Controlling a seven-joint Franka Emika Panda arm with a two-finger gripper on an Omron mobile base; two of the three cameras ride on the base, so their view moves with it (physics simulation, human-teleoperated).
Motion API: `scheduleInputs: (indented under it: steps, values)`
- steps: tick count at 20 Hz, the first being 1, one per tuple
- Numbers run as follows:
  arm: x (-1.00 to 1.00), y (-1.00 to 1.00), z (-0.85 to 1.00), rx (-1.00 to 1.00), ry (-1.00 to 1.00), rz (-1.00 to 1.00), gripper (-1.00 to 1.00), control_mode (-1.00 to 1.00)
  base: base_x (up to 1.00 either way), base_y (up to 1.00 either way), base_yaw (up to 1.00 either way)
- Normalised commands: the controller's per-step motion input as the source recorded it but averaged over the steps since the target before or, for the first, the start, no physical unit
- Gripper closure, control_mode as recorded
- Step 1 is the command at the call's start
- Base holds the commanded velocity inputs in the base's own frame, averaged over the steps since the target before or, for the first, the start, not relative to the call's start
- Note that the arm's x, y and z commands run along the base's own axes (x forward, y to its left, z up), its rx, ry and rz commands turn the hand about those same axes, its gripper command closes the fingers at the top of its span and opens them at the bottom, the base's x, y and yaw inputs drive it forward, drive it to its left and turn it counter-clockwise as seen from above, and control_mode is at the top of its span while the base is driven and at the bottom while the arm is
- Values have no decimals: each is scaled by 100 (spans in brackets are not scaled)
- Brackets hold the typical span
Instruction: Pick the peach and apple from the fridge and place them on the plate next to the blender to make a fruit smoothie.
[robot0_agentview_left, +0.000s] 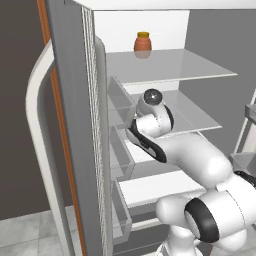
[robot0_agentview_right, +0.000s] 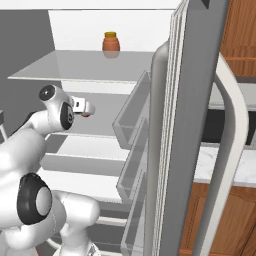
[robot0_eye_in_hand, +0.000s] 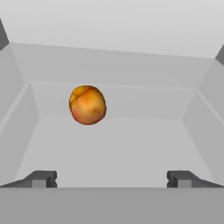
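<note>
The fridge (robot0_agentview_left: 75, 125) stands open, its grey door (robot0_agentview_right: 195, 125) swung out beside white walls and grey shelves. My gripper (robot0_agentview_right: 91, 109) reaches in over the middle shelf. In the hand view the gripper (robot0_eye_in_hand: 111, 178) is open, with nothing between its fingertips (robot0_eye_in_hand: 41, 178). The peach (robot0_eye_in_hand: 87, 105), round and orange-red with a yellowish patch, lies on the shelf ahead of the fingers, a little left of centre and apart from them. A sliver of the peach (robot0_agentview_right: 86, 115) peeks out just under the hand. The apple, the plate and the blender are out of view.
An orange-brown jar with a yellow lid (robot0_agentview_left: 142, 42) stands on the top shelf (robot0_agentview_right: 75, 67). Door bins (robot0_agentview_right: 132, 120) line the inside of the open door. A counter edge (robot0_agentview_right: 225, 167) and wooden cabinets (robot0_agentview_right: 240, 35) lie right of the fridge.
</note>
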Motion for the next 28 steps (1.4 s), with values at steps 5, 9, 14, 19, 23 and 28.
scheduleInputs:
  steps: [5, 9, 14, 19, 23, 28]
  values:
    - [38, 13, 0, 0, 2, 0, -100, -100, 0, 0, 0]
    - [32, 10, 0, -3, 8, 0, -100, -100, 0, 0, 0]
    - [28, 3, -8, -1, 6, 0, -100, -100, 0, 0, 0]
    - [33, 1, -14, 0, 3, 1, -100, -100, 0, 0, 0]
    - [27, 0, -32, 0, 0, 2, -100, -100, 0, 0, 0]
    - [25, 2, -24, 0, 1, 2, -100, -100, 0, 0, 0]
